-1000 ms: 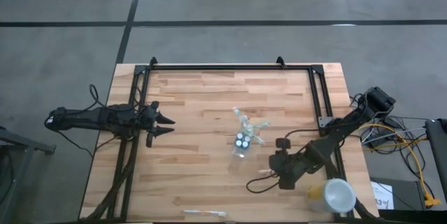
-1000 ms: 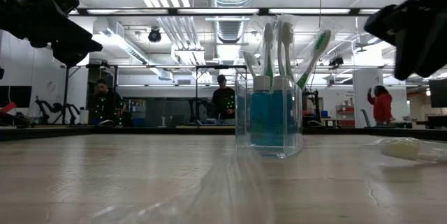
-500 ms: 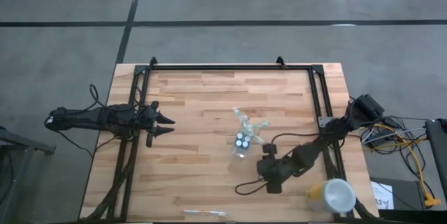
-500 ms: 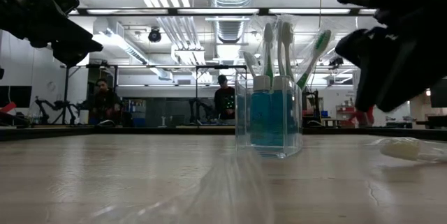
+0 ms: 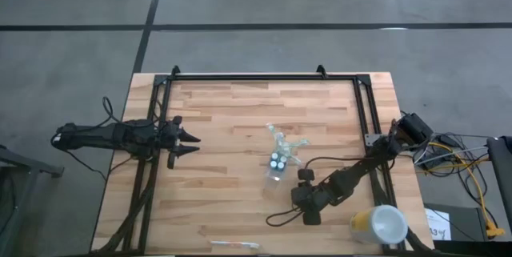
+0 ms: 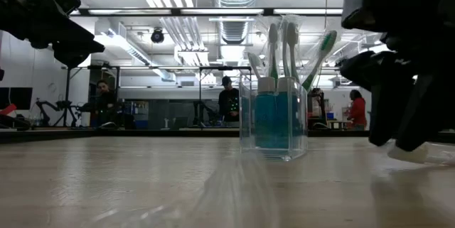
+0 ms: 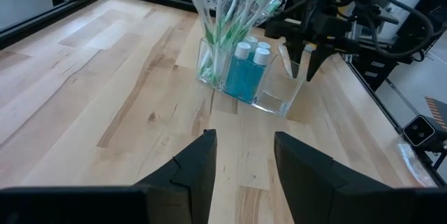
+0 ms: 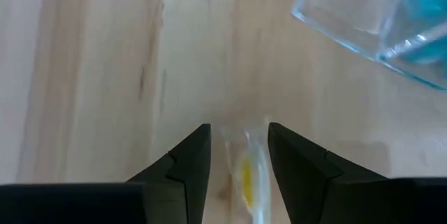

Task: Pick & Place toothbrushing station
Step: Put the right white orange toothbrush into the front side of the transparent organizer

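Two hands, neither holding anything: the left hand (image 5: 190, 143) waits, parted, near the worktop's left edge. The cup (image 5: 277, 163) stands mid-worktop (brushes (image 7: 237, 4) inside). Just right, the right hand (image 5: 298, 198), narrowly parted, straddles a wrapped item (image 8: 248, 175); swinging, it might topple the cup.

place: robotics lab | signs: exposed ceiling ducts (image 6: 234, 25), strip lights, concrete floor (image 5: 72, 1), framed wooden table (image 5: 240, 113), people (image 6: 229, 104) at benches
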Motion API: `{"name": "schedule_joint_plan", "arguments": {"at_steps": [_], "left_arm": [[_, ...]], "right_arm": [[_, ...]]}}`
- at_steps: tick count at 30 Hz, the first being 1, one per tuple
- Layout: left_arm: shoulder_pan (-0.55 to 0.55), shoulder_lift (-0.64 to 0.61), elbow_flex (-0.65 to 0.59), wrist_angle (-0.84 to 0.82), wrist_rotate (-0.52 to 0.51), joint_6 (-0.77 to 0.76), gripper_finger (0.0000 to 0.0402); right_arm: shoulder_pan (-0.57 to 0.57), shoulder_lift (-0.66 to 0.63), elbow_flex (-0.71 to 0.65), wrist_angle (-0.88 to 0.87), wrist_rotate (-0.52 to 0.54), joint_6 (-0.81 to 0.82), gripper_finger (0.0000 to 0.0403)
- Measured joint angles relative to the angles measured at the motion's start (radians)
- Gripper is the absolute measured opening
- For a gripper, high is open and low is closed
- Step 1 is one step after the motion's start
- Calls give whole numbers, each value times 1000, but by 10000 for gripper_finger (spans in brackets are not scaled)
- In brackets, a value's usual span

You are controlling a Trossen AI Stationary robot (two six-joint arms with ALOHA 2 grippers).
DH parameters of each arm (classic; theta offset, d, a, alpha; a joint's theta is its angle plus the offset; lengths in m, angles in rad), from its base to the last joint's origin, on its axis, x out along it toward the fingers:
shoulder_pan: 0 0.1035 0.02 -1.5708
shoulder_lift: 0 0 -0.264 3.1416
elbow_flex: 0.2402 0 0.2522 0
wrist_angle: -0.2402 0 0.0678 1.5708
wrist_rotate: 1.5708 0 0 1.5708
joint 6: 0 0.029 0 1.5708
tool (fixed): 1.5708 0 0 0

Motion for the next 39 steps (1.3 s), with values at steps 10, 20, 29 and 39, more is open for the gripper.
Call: {"name": "schedule_joint_plan", "arguments": {"at_steps": [10,20,29,39], "left_arm": [[0,0,0,-1,3,0,149],[0,0,0,-1,3,0,149],[0,0,0,-1,2,0,149],[0,0,0,-1,-1,0,149]], "right_arm": [[-10,46,1,23,-11,3,122],[-10,41,1,19,25,3,40],[-9,-25,1,17,184,-8,9],[1,-104,0,68,479,-36,8]]}}
